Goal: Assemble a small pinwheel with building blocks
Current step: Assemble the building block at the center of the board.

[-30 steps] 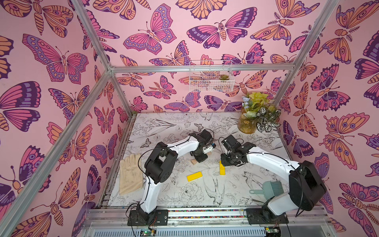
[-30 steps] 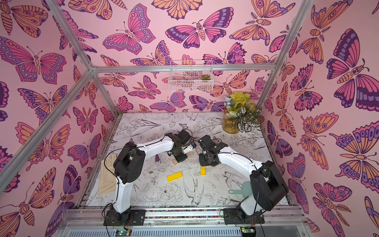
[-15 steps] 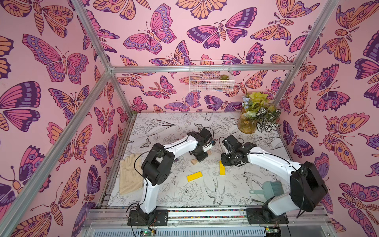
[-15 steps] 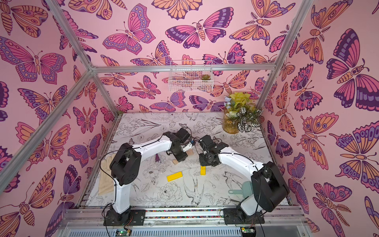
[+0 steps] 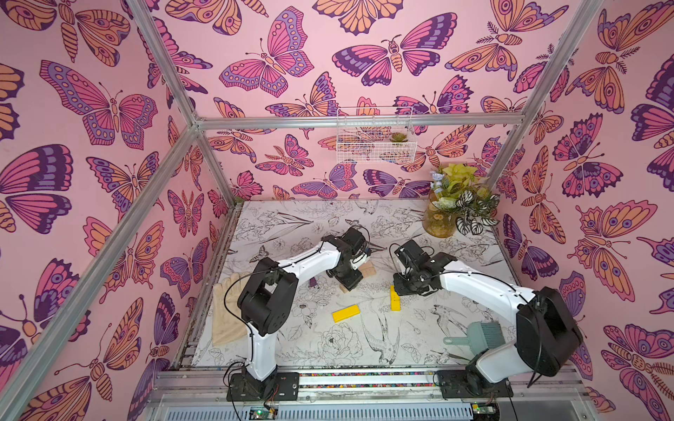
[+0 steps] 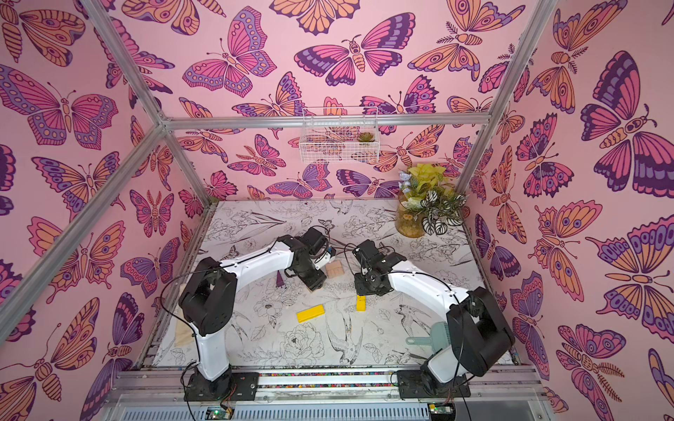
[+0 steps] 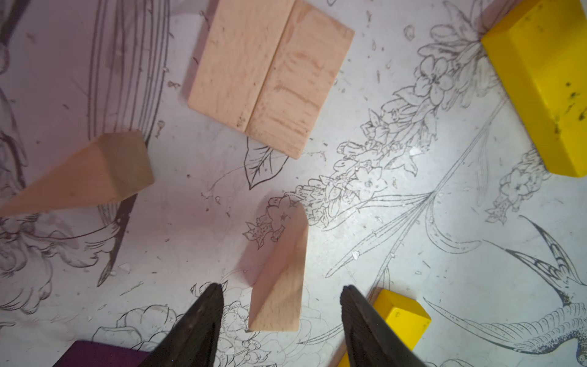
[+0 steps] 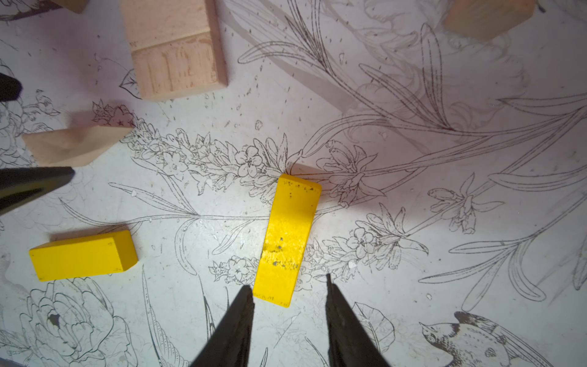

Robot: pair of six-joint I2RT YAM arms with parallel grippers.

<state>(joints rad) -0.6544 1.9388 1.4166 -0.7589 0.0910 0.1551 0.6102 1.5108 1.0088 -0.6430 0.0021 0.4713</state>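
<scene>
Two tan rectangular blocks [image 7: 270,76] lie side by side as a square, seen in both top views [image 5: 366,270]. My left gripper [image 7: 282,287] is open, and a tan wedge [image 7: 279,276] rests on the table between its fingers, clear of both. Another tan wedge [image 7: 89,174] lies apart from the square, and the purple wedge [image 6: 279,280] lies beside my left arm. My right gripper [image 8: 287,282] is part open above a yellow bar [image 8: 287,238], gripping nothing. A second yellow bar [image 5: 345,313] lies loose nearer the front.
A beige glove [image 5: 228,313] lies at the table's left edge and a teal brush [image 5: 477,335] at the front right beside my right arm. A vase of plants [image 5: 456,207] stands in the back right corner. A wire basket [image 5: 375,135] hangs on the back wall.
My left gripper's jaws have spread apart and the tan wedge now lies free between them. The right arm has not moved.
</scene>
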